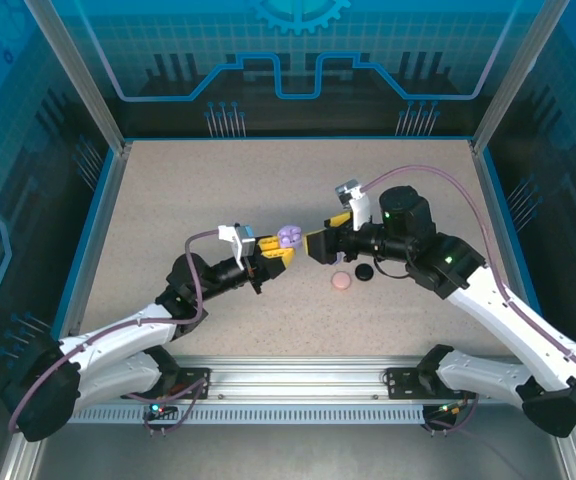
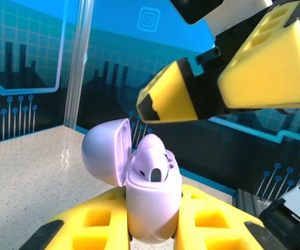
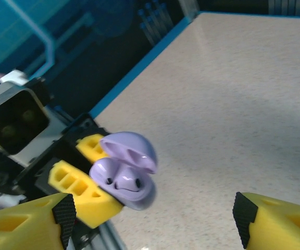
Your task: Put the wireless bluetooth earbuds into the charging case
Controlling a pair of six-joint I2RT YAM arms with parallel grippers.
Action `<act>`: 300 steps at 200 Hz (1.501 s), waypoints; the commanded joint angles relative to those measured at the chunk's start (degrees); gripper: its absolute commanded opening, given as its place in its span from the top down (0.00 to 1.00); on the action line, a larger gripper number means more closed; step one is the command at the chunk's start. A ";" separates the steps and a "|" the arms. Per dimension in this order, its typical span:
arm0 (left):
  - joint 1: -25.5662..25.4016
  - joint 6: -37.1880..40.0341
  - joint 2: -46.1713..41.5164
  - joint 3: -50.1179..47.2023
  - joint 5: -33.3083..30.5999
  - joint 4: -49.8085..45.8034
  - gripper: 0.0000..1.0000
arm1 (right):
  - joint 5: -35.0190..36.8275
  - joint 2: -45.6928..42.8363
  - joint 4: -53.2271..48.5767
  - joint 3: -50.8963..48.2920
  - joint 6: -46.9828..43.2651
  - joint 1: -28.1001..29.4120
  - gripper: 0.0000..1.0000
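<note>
Two claws meet above the tabletop [image 1: 188, 190]. Of these, the left claw [image 2: 152, 232] is clamped on the lower shell of a lavender case [image 2: 152, 208], which is held clear of the surface with its lid [image 2: 104, 151] hinged open. The right claw [image 3: 152, 219] stands wide with nothing in it, its fingers just beside the case's mouth and not touching.

Inside the case, two lavender buds [image 3: 132, 183] appear seated in their wells. To do this step well, I judge the right claw should draw straight away without brushing the lid. The left should hold level so nothing tips out, and then the lid wants closing.

A pink disc [image 1: 341, 281] and a small black piece [image 1: 365, 272] lie near on the tabletop. What they hold cannot be told.
</note>
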 commanded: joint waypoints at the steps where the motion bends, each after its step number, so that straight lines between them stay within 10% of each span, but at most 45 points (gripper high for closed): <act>1: -0.26 1.45 -0.69 0.63 3.00 3.18 1.00 | -8.62 1.68 4.09 0.31 0.57 -0.33 0.18; 169: -0.23 0.07 1.34 1.74 1.51 0.99 1.00 | -12.40 5.28 2.95 5.32 0.29 1.23 0.35; 300: -0.27 -11.75 8.28 1.39 -9.28 -21.14 1.00 | 25.19 -8.17 -11.49 -7.35 1.09 -4.22 0.30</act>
